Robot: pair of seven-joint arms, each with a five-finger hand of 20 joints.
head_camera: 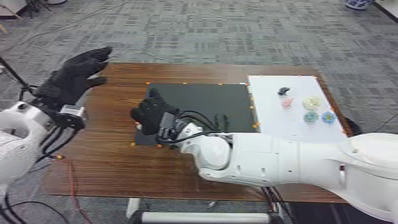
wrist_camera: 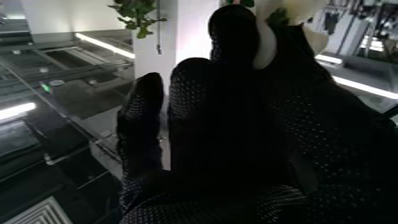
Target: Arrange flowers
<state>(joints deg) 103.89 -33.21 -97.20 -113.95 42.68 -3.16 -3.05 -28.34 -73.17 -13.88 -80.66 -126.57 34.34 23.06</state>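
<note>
Brown wood-grain counter point(head_camera: 115, 165), flat black sheet point(head_camera: 191, 95) in the middle, flat white sheet point(head_camera: 266, 85) on its right. On the white one: pink flower point(head_camera: 287, 103), cream flower point(head_camera: 311, 103) beside it, two pale blue round flowers point(head_camera: 310, 117) nearer the robot, plus a small dark lump point(head_camera: 283, 91) behind the pink one. Thin dark green sprigs point(head_camera: 222, 121) on the black sheet. Right hand point(head_camera: 153, 109), mesh-textured glove, over the black sheet's left part; can't tell if open or gripping. Wrist view: smooth, curved white petals point(wrist_camera: 304, 9) right by it, bit of green there too. Left hand point(head_camera: 73, 77) open, fingers extended, at the counter's left edge. In the way: white right arm point(head_camera: 275, 162) across the near side, black cables looping at its wrist. Patterned grey carpet point(head_camera: 204, 30) beyond.
</note>
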